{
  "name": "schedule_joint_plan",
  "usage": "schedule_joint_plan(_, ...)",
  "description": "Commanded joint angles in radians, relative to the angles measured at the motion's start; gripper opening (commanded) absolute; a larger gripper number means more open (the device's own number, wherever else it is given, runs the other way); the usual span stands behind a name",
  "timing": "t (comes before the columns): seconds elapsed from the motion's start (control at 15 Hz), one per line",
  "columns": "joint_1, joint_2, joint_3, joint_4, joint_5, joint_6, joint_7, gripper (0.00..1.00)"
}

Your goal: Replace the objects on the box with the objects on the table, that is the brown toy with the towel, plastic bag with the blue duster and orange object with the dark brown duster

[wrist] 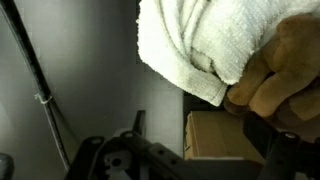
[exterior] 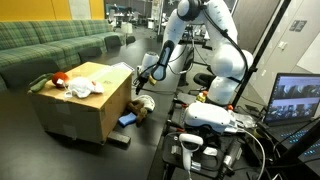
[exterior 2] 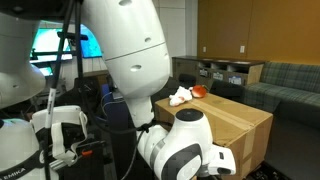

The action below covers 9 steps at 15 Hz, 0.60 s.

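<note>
We see claw [exterior: 146, 77] spread, empty | beside box [exterior: 75, 105] | towel [wrist: 185, 40] touching brown toy [wrist: 275, 70] on counter [exterior: 40, 150], lying straight below claw | we judge descent next

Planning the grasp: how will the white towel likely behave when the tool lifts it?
The towel lies bunched in soft folds in the wrist view, so it will probably droop and sag rather than hold shape. Its nubby woven surface looks grippy, so slipping seems unlikely. It appears to lie against the brown toy, which it might nudge or drag along.
</note>
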Motion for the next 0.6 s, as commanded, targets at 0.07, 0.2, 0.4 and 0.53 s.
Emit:
schedule_joint_plan(0.07, 0.122, 0.005, -0.1, 0.02, 0.221, -0.008, -0.184, 1.0)
schedule_joint_plan(0.2, 0.148, 0.016, -0.122, 0.018, 0.305, -0.01, -0.249, 1.0)
schedule_joint_plan(0.4, 0.159, 0.036, -0.132, 0.014, 0.376, -0.015, -0.315, 1.0)
schedule_joint_plan(0.53, 0.161, 0.056, -0.136, 0.014, 0.398, -0.013, -0.348, 1.0)
